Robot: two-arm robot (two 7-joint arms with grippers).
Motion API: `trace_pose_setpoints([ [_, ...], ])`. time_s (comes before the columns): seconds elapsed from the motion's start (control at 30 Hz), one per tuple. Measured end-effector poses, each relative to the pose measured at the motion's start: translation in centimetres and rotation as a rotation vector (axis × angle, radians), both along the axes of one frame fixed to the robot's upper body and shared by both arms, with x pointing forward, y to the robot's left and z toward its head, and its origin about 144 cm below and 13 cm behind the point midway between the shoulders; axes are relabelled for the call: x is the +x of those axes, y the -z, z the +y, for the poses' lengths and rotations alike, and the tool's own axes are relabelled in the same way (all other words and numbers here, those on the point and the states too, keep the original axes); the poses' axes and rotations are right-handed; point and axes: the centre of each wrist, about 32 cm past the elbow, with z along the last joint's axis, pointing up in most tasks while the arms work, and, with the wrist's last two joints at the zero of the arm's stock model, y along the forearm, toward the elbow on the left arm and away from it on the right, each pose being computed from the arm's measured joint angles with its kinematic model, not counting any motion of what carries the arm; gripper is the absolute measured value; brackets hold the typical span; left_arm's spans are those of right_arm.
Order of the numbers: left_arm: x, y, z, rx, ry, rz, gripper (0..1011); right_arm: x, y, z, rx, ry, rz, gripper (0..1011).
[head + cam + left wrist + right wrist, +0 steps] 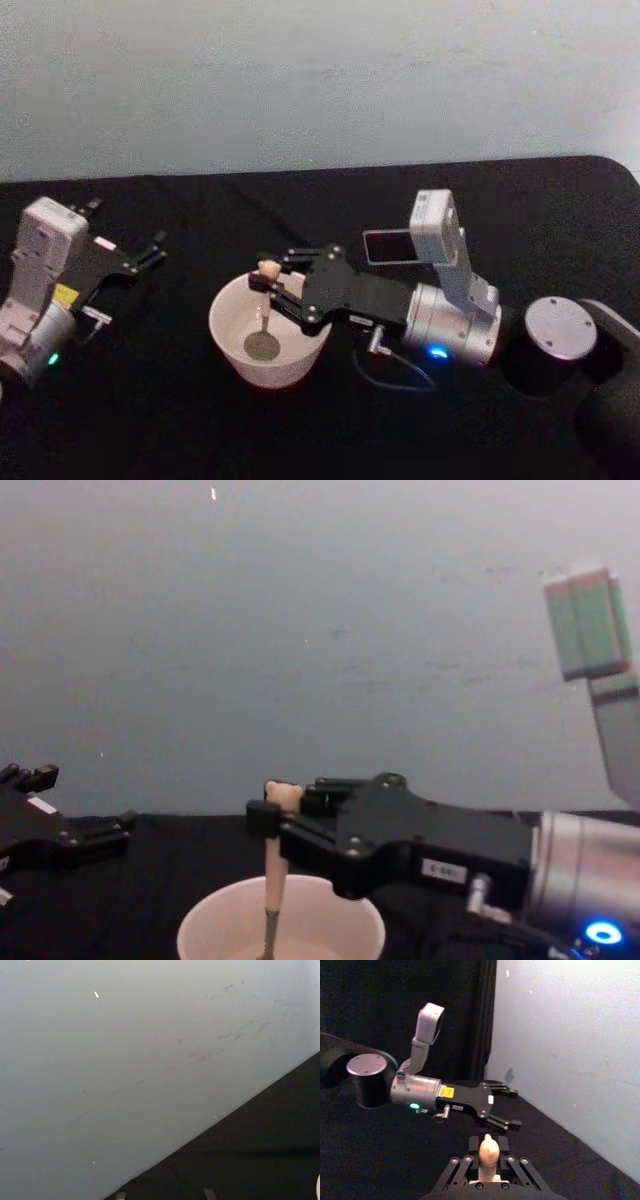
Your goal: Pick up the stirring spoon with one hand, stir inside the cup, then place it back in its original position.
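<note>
Spoon stood upright: the slim peach-handled metal stirring spoon [265, 318] had its bowl down inside the wide cream-white cup [228, 305]. The black right gripper [270, 276] pinched its bear-head top from the side. The left gripper [128, 225] sat parked well apart, fingers spread.

Cup [262, 375] sits on the table [150, 420], approx mid, a bit left of centre. Stirring spoon [263, 345] stands upright in it, bowl end at the bottom, handle top above the rim, pinched btwn the fingers of the right gripper [268, 278], which reaches in from the right. Left gripper [127, 222] is well off to the cup's left, jaws apart. Wall [300, 80] behind everything.
</note>
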Motion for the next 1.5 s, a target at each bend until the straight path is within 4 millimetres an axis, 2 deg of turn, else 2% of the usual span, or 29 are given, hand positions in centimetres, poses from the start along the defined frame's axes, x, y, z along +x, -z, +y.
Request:
trace_pose_setpoints([
  [0.2, 0.0, 0.0, 0.0, 0.000, 0.000, 0.000, 1001, 0.9, -0.1, 0.3, 0.005, 0.020, -0.008, 214],
  [0.43, 0.0, 0.0, 0.0, 0.000, 0.000, 0.000, 1001, 1.8, -0.1, -0.5, 0.006, 0.066, -0.011, 214],
  [0.73, 0.0, 0.0, 0.0, 0.000, 0.000, 0.000, 1001, 2.0, -0.1, -1.4, 0.004, 0.095, -0.013, 214],
  [1.23, 0.0, 0.0, 0.0, 0.000, 0.000, 0.000, 1002, -0.1, -0.3, -3.0, 0.003, 0.076, -0.008, 214],
  [1.5, 0.0, 0.0, 0.0, 0.000, 0.000, 0.000, 1001, -1.2, -0.2, -2.1, 0.000, 0.022, 0.004, 214],
])
